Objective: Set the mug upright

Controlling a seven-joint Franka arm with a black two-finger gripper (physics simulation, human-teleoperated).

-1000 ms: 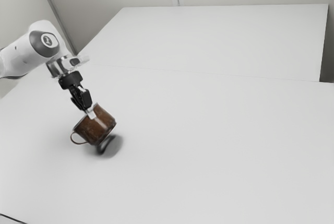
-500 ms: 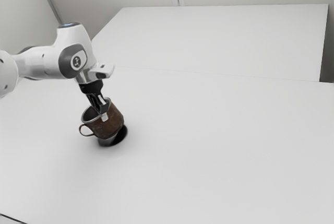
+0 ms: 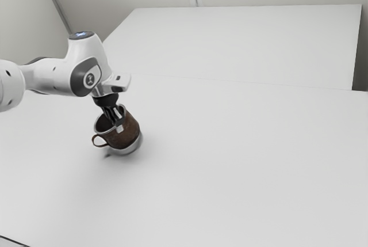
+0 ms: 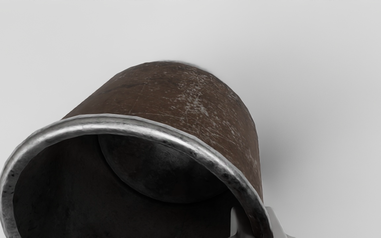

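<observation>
Pinching tilted mug [image 3: 129, 134] by its rim [image 4: 127, 126] w/ claw [image 3: 117, 126].

The robot's arm [image 3: 47, 76] has smooth, rounded white casings with small dark spots. A dark grey band [image 3: 77, 80] surrounds a pale disc with a dark emblem [image 3: 89, 80]; the dark cap [image 3: 81, 35] above carries a blue marking. The black gripper [image 3: 117, 126] has narrow, angular fingers and pale, blocky fingertips [image 3: 119, 128]
</observation>
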